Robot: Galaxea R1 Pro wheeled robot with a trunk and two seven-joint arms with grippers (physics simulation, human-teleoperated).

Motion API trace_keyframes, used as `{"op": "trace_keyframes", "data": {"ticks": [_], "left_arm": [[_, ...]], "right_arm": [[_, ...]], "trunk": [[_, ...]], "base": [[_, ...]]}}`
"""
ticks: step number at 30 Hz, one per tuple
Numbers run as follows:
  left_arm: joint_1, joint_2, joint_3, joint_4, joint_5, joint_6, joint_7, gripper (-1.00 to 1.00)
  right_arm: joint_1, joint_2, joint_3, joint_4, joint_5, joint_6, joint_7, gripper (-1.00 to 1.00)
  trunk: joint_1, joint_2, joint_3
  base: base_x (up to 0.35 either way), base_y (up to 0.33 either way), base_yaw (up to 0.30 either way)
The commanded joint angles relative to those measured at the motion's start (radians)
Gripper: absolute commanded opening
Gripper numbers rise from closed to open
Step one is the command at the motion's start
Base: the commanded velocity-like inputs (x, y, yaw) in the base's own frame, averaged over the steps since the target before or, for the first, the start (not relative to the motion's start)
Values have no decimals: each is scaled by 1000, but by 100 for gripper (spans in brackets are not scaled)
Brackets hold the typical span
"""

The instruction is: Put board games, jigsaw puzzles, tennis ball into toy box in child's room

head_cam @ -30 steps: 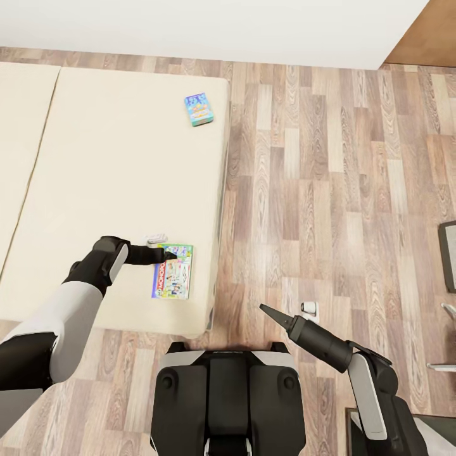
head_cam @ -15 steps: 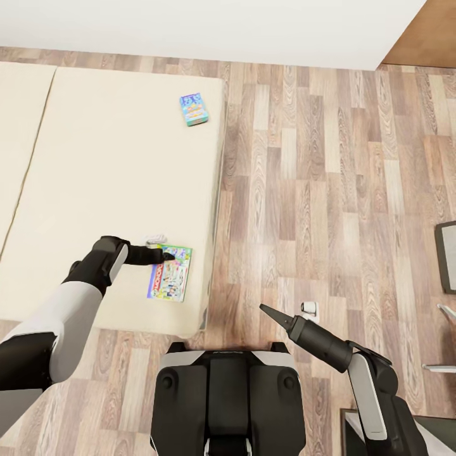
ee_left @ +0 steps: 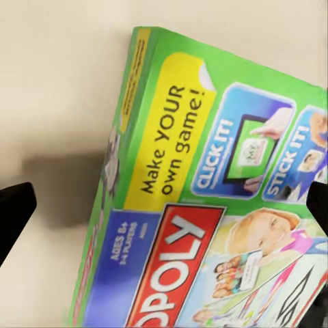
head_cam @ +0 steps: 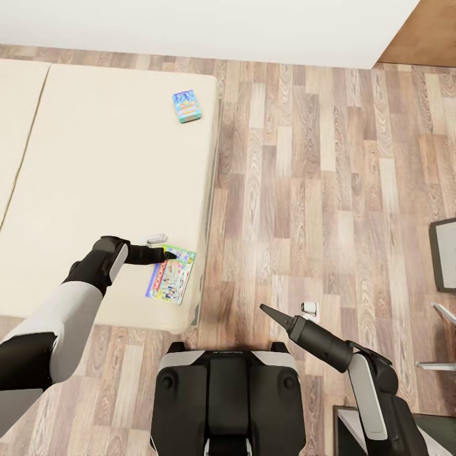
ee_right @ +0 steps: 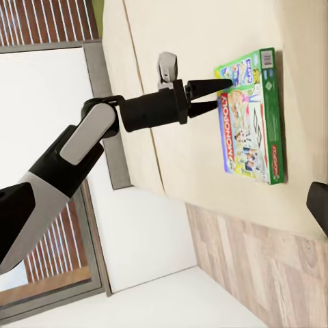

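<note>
Here the left gripper (head_cam: 170,254), jaws spread, straddles the flat green-edged "MONOPOLY" box (ee_left: 205,225) reading "Make YOUR own game!"; the right gripper's (head_cam: 266,310) jaws are spread wide.

The green-edged game box (ee_left: 205,205) at the centre of the left wrist view reads "Make YOUR own game!" on a yellow patch, "CLICK IT!" and part of "STICK IT!" on blue panels, "OPOLY" in white on red, and "AGES 8+" on a small blue patch at lower left. In the right wrist view its lid reads "MONOPOLY" at the upper right.
</note>
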Motion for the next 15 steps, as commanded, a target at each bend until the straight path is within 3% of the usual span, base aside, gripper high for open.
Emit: {"op": "trace_keyframes", "data": {"ticks": [1,15], "left_arm": [[0,0,5,27,0,10,-6,100],[0,0,5,27,-2,10,-6,100]], "right_arm": [[0,1,-2,0,1,5,3,100],[0,1,-3,0,1,5,3,100]], "trunk": [[1,-1,-1],[1,-1,-1]], "base": [[-31,-41,0],[-35,-6,0]]}}
